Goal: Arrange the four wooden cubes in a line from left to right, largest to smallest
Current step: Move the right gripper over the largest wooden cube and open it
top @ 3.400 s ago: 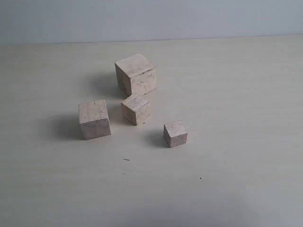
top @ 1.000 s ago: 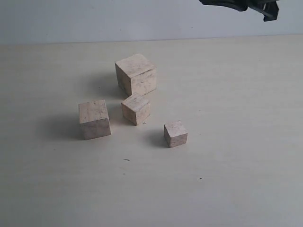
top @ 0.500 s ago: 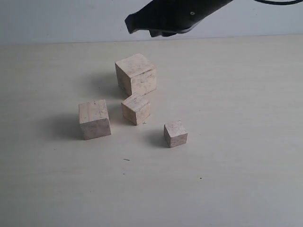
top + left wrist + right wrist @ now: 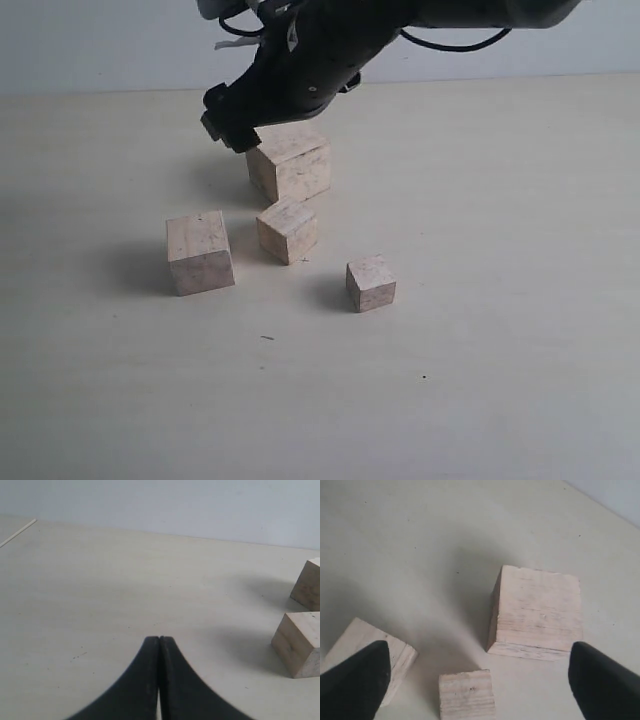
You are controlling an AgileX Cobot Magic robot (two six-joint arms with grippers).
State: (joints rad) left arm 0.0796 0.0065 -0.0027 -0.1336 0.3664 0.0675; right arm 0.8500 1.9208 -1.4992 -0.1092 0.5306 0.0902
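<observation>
Four pale wooden cubes stand on the table. The largest cube is at the back, the second-largest cube at the left, the third cube in the middle and the smallest cube at the front right. My right gripper hangs above them, wide open and holding nothing. In its wrist view the gripper shows the third cube below its gap, the largest cube beyond and the second-largest cube behind one finger. My left gripper is shut and empty.
The pale table stretches around the cubes, with a light blue wall behind it. The black right arm crosses the upper part of the exterior view. A table edge shows in the left wrist view.
The right arm has swept in from the upper right, leftward and down, and now shows over the largest cube. The cubes have not moved.
</observation>
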